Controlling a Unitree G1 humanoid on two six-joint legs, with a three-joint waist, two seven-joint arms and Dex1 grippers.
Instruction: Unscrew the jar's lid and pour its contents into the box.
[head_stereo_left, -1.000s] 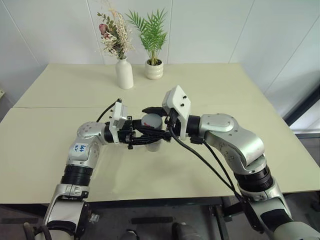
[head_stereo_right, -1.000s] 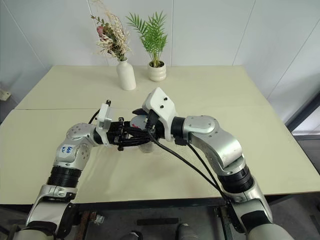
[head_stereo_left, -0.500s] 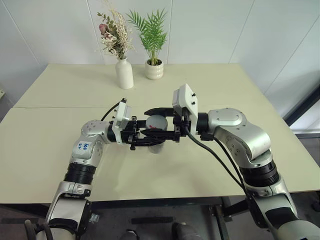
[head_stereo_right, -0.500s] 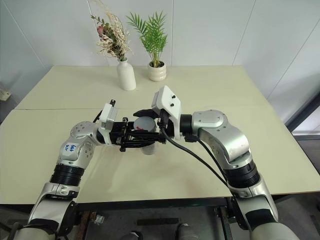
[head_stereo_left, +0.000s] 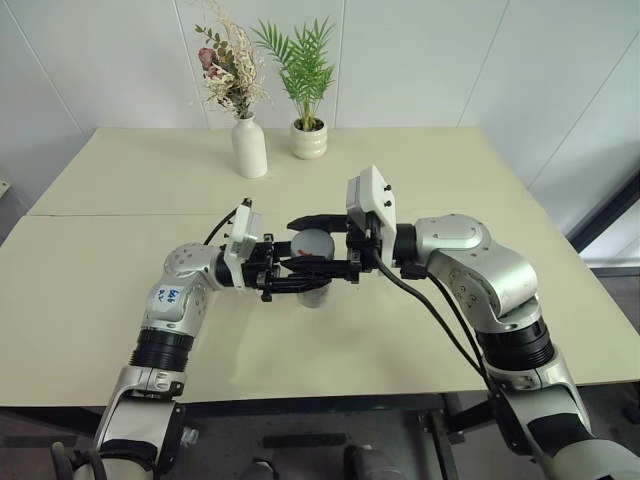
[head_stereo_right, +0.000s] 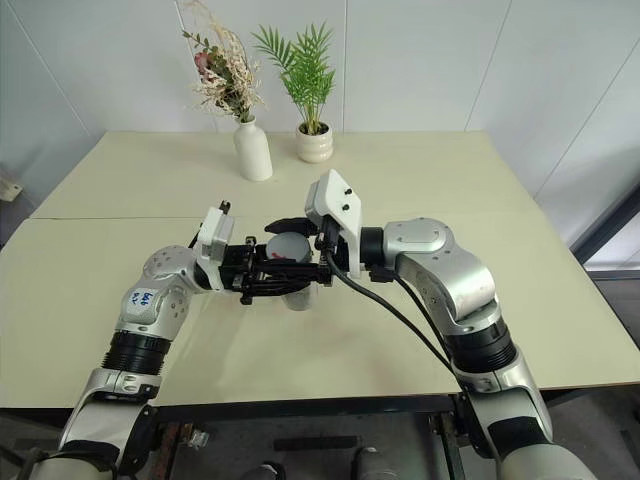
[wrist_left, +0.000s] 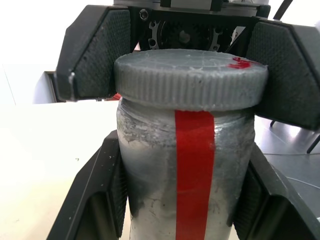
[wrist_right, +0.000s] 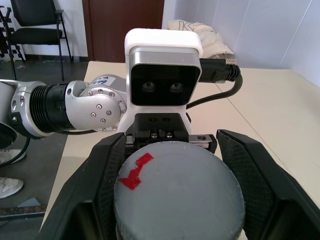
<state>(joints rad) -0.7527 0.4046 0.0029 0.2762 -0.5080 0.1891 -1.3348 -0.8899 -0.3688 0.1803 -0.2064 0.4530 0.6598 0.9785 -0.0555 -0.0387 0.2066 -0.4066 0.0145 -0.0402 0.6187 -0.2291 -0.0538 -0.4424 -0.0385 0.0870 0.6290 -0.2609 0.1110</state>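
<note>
We look down on a pale yellow-green rectangular table (head_stereo_left: 420, 330) with a seam running across its width; it stands against plain white panelled walls (head_stereo_left: 420, 60). At the far edge, well apart from the arms, a slim white ceramic vase of dried flowers (head_stereo_left: 248, 147) stands just beside a round white pot holding a green palm-like plant (head_stereo_left: 308, 138). Off to the right a dark strip runs down at the foot of the wall. From the right wrist we also glimpse a dark brown door (wrist_right: 122, 22), a black chair (wrist_right: 37, 22) and grey floor beyond the table's edge.

Above the middle of the table the small silver-grey cylindrical jar with a red stripe (wrist_left: 185, 190) is held upright between the two arms — whether its base touches the table we cannot tell. The left gripper (head_stereo_left: 300, 281) comes in from the left, its black fingers (wrist_left: 107, 195) clenched on the jar's body. The right gripper (head_stereo_left: 318, 246) reaches in from the right, its fingers (wrist_right: 107, 175) clamped on the round ribbed grey lid (wrist_right: 177, 192) — a lid with a red mark on top, sitting on the jar's mouth.
</note>
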